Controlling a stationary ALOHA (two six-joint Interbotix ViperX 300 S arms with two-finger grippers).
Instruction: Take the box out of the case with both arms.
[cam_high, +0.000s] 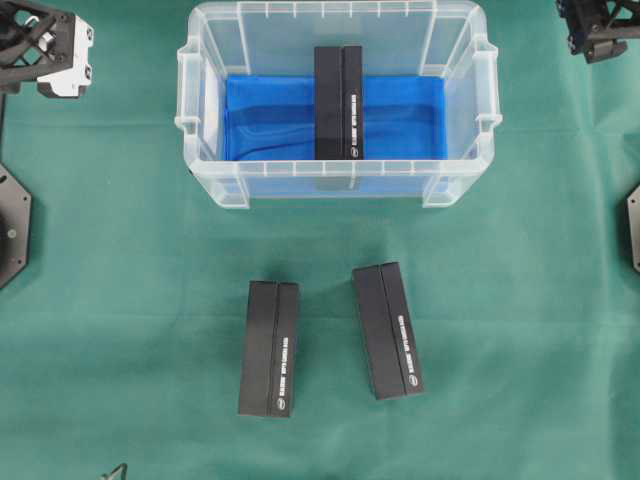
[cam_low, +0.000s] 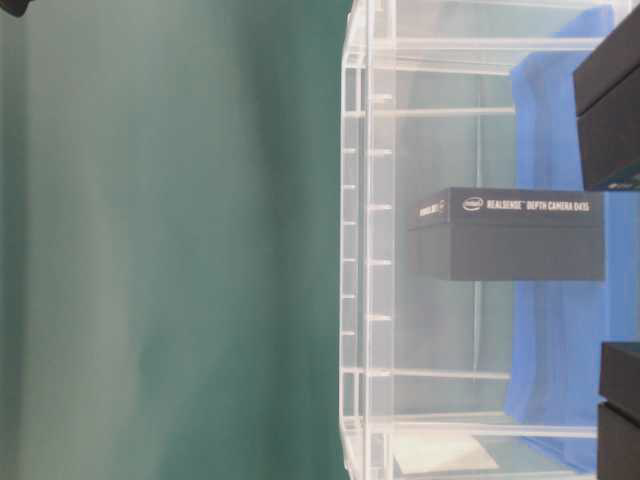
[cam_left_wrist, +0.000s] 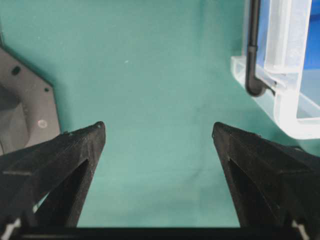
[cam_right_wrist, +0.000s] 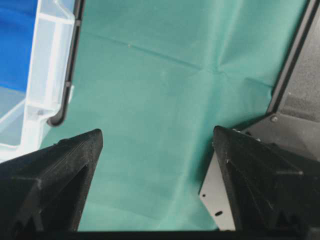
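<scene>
1. I take the case (cam_high: 337, 115) as my landmark: a clear plastic bin with a rimmed edge, sitting on the green-covered bench (cam_high: 120, 300), its bottom covered by a blue liner (cam_high: 270, 115).
2. The box (cam_high: 338, 102) I am after is inside the case, resting on the liner about midway along its length. It is black, with its long side running from the far wall toward the near wall. The table-level view shows white lettering on its side through the clear wall (cam_low: 505, 232).
3. My left tool (cam_high: 60, 55) is outside the case, off its far left corner and well apart from the box. In the left wrist view its fingers (cam_left_wrist: 60, 165) are spread wide with only green cloth between them, and a corner of the case rim (cam_left_wrist: 285, 75) shows to the upper right.
4. My right tool (cam_high: 600, 30) is outside the case too, off its far right corner and equally clear of the box. The right wrist view shows the fingers (cam_right_wrist: 55, 170) wide apart and holding nothing, with the case rim (cam_right_wrist: 45, 75) at upper left.
5. Two more black boxes lie on the bench in front of the case: one left of its centre (cam_high: 269, 347), one right and slightly angled (cam_high: 387, 330).
</scene>
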